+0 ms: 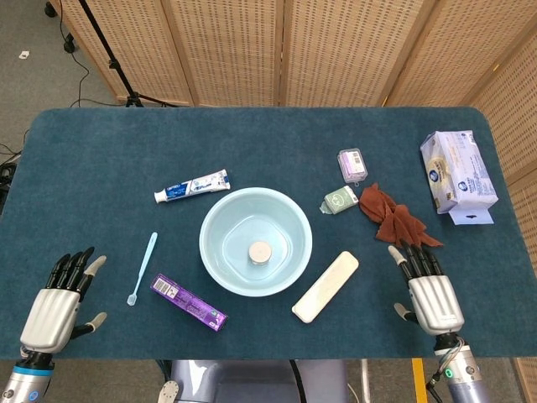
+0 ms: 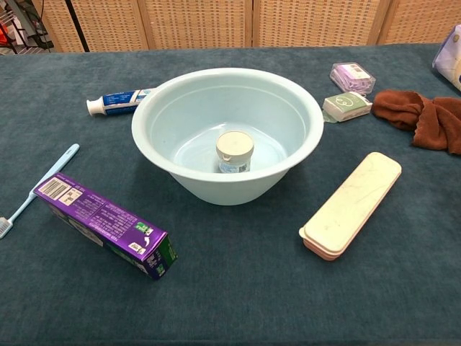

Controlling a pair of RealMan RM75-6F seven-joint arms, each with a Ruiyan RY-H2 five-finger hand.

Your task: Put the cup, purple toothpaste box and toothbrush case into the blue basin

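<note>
From the head view, the cup (image 1: 260, 252) already sits in the blue basin (image 1: 220, 220). The right hand (image 1: 434, 298) and left hand (image 1: 52, 311) hover near the counter's (image 1: 101, 151) front edge, fingers apart, holding nothing. The toothbrush case (image 1: 325, 286) lies just right of the basin, the purple toothpaste box (image 1: 188, 302) near-left.

From the chest view, neither hand shows. The case looks closest to the right hand; I'd grasp it across its narrow width, mid-length, and lift clear of the rim.

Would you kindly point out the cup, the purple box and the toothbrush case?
cup (image 2: 235, 144), chest view, its top.
purple box (image 2: 101, 220), chest view, its long side.
toothbrush case (image 1: 325, 286), head view, lid middle.
</note>
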